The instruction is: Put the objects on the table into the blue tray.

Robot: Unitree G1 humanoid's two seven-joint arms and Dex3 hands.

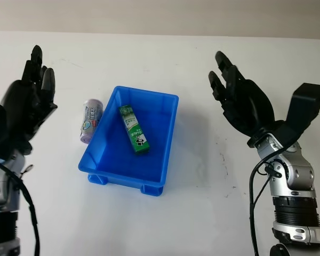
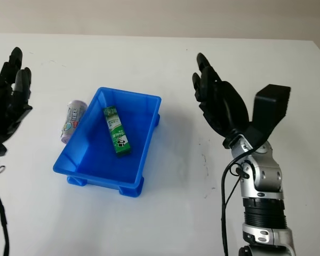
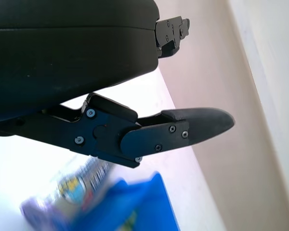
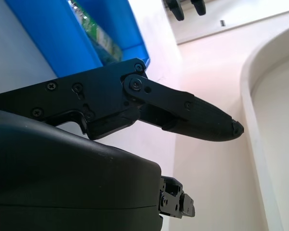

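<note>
The white counter [image 1: 165, 64] spans the whole frame. At centre left of it sits the blue tray [image 1: 162, 157]. My right hand [image 1: 240, 104] is raised above the counter at centre right of the frame, well apart from the tray, released and holding nothing. My left hand [image 1: 29, 101] is raised at the left edge of the frame, also released and empty. A green box [image 1: 134, 129] lies inside the tray, along its length. A small purple pack [image 1: 90, 120] lies on the counter just beside the tray's left wall, outside it.
</note>
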